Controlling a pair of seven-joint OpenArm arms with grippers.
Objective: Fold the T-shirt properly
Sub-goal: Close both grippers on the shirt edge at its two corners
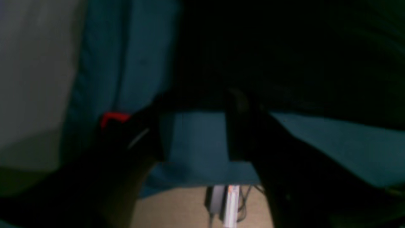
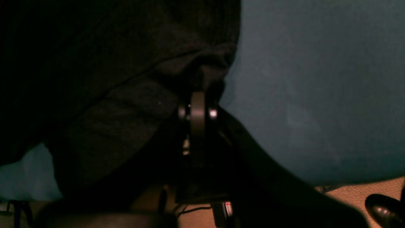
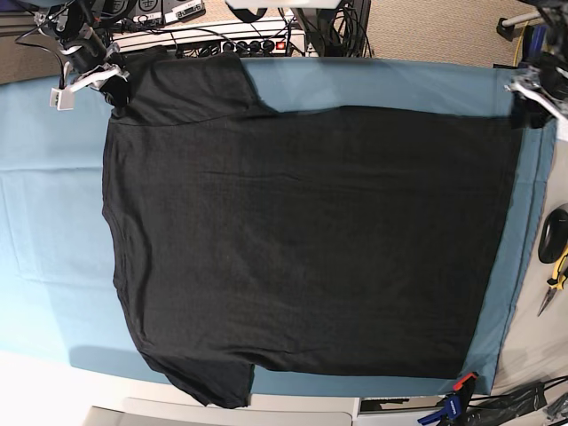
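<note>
The black T-shirt (image 3: 311,240) lies spread flat over the teal table cover (image 3: 44,222), with one sleeve at the far left corner and another at the near edge. My right gripper (image 3: 111,84) is at that far left sleeve. In the right wrist view, the right gripper (image 2: 202,85) has its fingers pressed together on a fold of the T-shirt (image 2: 95,63). My left gripper (image 3: 531,102) is at the shirt's far right corner. In the left wrist view, the left gripper (image 1: 196,101) has its fingers apart with teal cover showing between them, and the T-shirt (image 1: 284,47) edge runs across their tips.
Power strips and cables (image 3: 213,40) crowd the area behind the table's far edge. Yellow-handled pliers (image 3: 555,271) lie off the right end. A red and blue clamp (image 3: 457,390) grips the near right corner. A black shoe (image 2: 383,205) stands on the floor.
</note>
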